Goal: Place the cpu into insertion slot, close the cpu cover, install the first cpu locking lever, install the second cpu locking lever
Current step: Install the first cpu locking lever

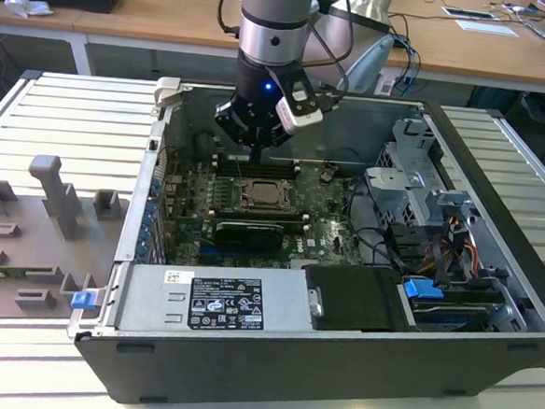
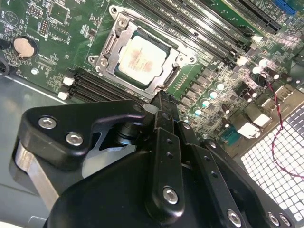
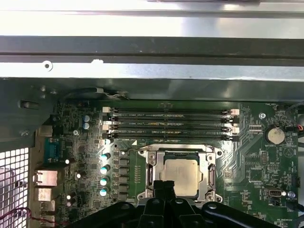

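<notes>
The cpu [image 2: 141, 59] lies flat in the insertion slot [image 2: 164, 44] on the green motherboard, its pale metal top showing. The silvery cpu cover [image 2: 110, 46] lies down around it as a frame. I cannot make out how the locking levers stand. My gripper [image 2: 164, 100] is shut with nothing between its fingers. Its tip hangs just above the edge of the socket, on the side toward the long memory slots. In the exterior view the gripper [image 1: 257, 155] is inside the open computer case, above the cpu [image 1: 262, 195]. The first wrist view shows the cpu [image 3: 183, 175] and cover [image 3: 151, 176] just beyond the fingertips [image 3: 164, 186].
Long black memory slots [image 3: 168, 124] run beside the socket. A power supply [image 1: 219, 299] fills the case's near side. A drive cage [image 1: 414, 191] with cables is at the exterior view's right. Grey fixtures [image 1: 53, 194] stand on the table at the left. The case walls [image 1: 159, 159] surround the board.
</notes>
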`<state>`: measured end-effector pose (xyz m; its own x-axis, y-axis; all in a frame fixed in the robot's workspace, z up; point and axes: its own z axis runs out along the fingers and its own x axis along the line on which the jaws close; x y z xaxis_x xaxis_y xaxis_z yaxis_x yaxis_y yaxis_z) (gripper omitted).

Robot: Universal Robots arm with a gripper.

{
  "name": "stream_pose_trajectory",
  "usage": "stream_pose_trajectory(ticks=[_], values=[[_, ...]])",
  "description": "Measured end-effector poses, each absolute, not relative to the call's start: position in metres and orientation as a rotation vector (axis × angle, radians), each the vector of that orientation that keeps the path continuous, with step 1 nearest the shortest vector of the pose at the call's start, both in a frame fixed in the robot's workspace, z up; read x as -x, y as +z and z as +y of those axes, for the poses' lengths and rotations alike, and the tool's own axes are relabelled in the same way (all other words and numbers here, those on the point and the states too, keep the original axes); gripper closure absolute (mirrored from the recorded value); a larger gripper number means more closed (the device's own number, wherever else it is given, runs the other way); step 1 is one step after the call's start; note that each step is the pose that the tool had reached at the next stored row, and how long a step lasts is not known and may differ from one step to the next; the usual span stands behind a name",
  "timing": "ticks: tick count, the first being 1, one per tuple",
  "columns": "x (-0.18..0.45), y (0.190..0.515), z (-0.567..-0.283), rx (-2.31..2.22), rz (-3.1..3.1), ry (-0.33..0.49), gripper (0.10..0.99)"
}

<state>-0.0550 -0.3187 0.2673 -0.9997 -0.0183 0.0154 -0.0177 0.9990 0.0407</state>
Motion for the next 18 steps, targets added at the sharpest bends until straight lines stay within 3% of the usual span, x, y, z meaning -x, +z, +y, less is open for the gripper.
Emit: stream_pose_trajectory(ticks=[18], values=[[0.075, 0.267, -0.319, -0.074, -3.127, -0.064, 0.98]])
